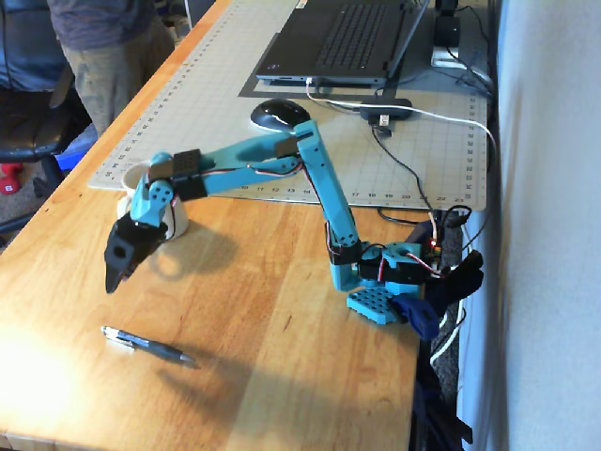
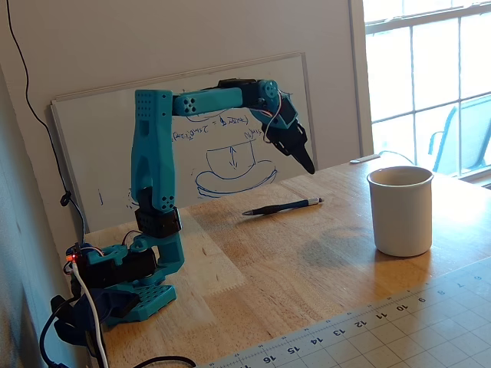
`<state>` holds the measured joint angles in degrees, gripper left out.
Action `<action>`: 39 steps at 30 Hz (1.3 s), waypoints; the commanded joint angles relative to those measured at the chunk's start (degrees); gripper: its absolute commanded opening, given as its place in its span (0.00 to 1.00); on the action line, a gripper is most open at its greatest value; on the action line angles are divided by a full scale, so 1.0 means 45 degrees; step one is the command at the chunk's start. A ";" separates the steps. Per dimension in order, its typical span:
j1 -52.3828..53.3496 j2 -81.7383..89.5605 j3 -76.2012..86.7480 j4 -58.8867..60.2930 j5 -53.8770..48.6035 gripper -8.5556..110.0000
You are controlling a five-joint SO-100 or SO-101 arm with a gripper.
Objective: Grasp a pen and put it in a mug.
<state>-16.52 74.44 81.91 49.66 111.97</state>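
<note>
The pen [image 1: 148, 345] lies flat on the wooden table near its front left edge; in another fixed view the pen [image 2: 282, 206] lies in front of a whiteboard. The cream-white mug [image 2: 401, 210] stands upright and empty on the wood; in a fixed view the mug [image 1: 178, 222] is mostly hidden behind the arm. My gripper [image 1: 115, 278] hangs in the air above and behind the pen, black fingers pointing down, closed and empty. It also shows in the other fixed view [image 2: 307, 165], above the pen's back end, clear of it.
A grid cutting mat [image 1: 394, 160] covers the far table, with a laptop [image 1: 343, 42], a black mouse [image 1: 279, 114] and cables on it. A whiteboard [image 2: 100, 169] leans on the wall. A person [image 1: 108, 56] stands at the far left. The arm's base [image 1: 385, 282] sits at the right edge.
</note>
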 commanded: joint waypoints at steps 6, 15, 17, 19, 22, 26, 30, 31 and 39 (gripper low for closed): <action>-0.0918 -0.0957 -0.1816 -0.0215 0.0547 0.21; -0.1484 -0.2422 -0.3086 -0.0234 0.0547 0.21; -0.1543 -0.2695 -0.3281 -0.0234 0.0547 0.21; -0.1484 -0.2812 -0.3262 -0.0234 0.0391 0.21; -0.1387 -0.2793 -0.3145 -0.0234 0.0371 0.21; -0.1289 -0.2773 -0.3125 -0.0039 0.0352 0.21; -0.1016 -0.2402 -0.3027 -0.0039 0.0352 0.21; -0.0996 -0.2227 -0.2871 -0.0039 0.0352 0.21; -0.0645 -0.1504 -0.1191 -0.0117 0.0332 0.21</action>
<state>-19.95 59.68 76.46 49.66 113.82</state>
